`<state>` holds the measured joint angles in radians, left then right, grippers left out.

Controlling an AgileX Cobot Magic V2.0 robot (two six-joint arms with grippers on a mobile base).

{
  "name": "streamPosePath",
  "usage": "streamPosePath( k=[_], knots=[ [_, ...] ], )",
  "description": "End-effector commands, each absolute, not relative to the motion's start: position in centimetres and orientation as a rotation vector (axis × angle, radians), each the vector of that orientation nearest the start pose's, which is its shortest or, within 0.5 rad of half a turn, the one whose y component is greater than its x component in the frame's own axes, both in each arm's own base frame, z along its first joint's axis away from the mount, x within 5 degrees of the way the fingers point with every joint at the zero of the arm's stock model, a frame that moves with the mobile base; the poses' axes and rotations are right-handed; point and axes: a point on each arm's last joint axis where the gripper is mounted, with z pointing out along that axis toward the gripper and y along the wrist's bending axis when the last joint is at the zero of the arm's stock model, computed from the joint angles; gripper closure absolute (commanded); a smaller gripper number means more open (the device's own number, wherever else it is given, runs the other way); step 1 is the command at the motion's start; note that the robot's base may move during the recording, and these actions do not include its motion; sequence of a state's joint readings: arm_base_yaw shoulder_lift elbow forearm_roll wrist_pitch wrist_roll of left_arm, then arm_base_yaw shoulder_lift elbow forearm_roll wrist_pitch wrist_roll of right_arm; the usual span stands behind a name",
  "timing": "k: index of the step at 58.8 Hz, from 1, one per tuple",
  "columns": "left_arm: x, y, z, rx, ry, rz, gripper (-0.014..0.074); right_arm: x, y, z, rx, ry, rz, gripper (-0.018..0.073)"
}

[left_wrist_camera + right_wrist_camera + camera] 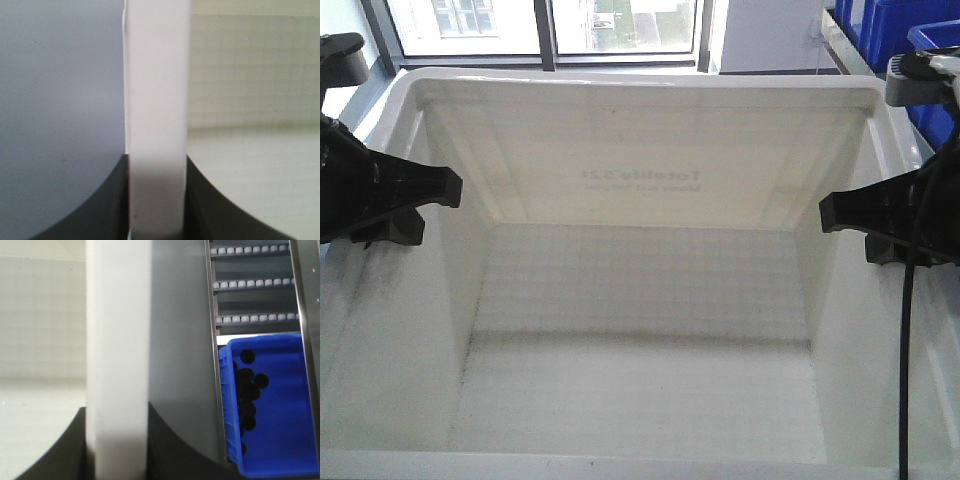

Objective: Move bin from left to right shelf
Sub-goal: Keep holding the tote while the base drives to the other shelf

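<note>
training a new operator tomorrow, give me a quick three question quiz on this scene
1. True or false: the white bin is empty.
2. Where do the left gripper and right gripper clamp the white bin? A) one side rim each B) both on the far wall C) on the floor inside
3. Fill in: in the right wrist view, the blue bin near the roller shelf holds round ___ items.
Key: 1 true; 2 A; 3 black.
</note>
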<state>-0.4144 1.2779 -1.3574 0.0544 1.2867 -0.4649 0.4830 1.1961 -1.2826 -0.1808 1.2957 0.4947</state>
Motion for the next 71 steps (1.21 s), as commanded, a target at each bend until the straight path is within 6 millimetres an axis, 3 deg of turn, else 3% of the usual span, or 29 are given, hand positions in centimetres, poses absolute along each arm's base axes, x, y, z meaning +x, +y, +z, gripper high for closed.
streamPosePath(
  k=[1,71],
  knots=[
    [21.38,-8.96,40.57,-0.041,2.593,-0.241,0.0603,19.5,7.64,40.36,0.028,2.558,0.029,0.0559],
    [21.38,-8.95,40.57,-0.041,2.593,-0.241,0.0603,19.5,7.64,40.36,0.028,2.558,0.029,0.0559]
  ],
)
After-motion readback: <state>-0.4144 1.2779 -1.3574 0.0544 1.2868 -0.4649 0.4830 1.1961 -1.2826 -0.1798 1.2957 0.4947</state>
